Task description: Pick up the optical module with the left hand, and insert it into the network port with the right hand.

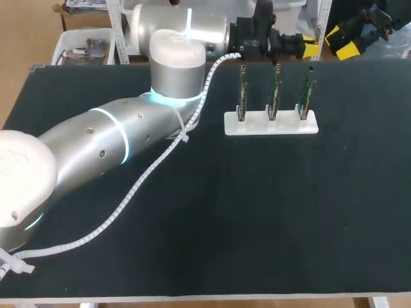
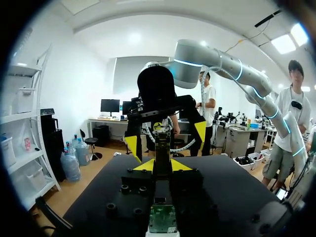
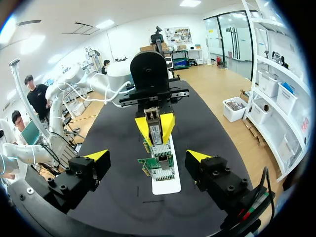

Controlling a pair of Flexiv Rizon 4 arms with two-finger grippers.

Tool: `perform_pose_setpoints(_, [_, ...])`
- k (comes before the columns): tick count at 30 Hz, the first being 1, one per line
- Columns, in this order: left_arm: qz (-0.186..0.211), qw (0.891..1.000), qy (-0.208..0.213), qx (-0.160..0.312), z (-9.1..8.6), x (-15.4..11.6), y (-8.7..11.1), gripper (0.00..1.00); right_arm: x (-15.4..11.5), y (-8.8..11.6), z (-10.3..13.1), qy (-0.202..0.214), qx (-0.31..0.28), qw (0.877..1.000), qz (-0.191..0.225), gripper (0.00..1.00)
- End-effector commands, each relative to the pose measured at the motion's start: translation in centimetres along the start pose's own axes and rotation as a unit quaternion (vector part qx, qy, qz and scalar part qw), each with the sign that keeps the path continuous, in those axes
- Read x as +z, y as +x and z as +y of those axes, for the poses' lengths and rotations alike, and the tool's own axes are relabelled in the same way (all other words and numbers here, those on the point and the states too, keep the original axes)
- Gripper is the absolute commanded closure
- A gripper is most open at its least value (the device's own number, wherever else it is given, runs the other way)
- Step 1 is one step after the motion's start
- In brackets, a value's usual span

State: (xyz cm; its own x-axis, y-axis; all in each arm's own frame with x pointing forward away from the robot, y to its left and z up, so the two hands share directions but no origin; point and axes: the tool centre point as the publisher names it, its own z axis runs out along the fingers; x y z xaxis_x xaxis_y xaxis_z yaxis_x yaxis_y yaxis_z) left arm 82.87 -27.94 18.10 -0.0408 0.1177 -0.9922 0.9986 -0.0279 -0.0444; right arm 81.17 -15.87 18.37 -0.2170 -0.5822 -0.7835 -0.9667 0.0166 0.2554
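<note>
My left gripper [image 2: 161, 165] is shut on the optical module [image 2: 161, 154], a slim silvery bar that sticks out ahead of its yellow tips. The right wrist view shows that module [image 3: 156, 134] held in the left gripper [image 3: 155, 126], just above the network cards [image 3: 158, 168]. My right gripper [image 3: 148, 155] is open, facing the module a short way off, with nothing between its fingers. In the head view the left gripper [image 1: 310, 48] and the right gripper [image 1: 347, 45] face each other behind three upright green cards [image 1: 275, 93] in a white holder [image 1: 270, 125].
The white holder stands on the black table [image 1: 257, 212] at the back, right of the middle. My left arm [image 1: 115, 138] with its white cable crosses the table's left half. A green card [image 2: 163, 218] shows directly under the left gripper.
</note>
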Motion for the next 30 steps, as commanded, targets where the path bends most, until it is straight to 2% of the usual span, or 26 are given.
perform_pose_setpoints(1, [0.001,0.989,0.147,-0.002,1.07,0.53,0.02,1.00,-0.23,-0.16,-0.77,-0.076,0.000,0.997,0.001,0.00])
perform_pose_setpoints(30, [0.002,0.990,0.142,-0.003,1.19,0.65,0.22,1.00,-0.23,-0.16,-0.77,-0.076,0.000,0.997,0.001,0.00])
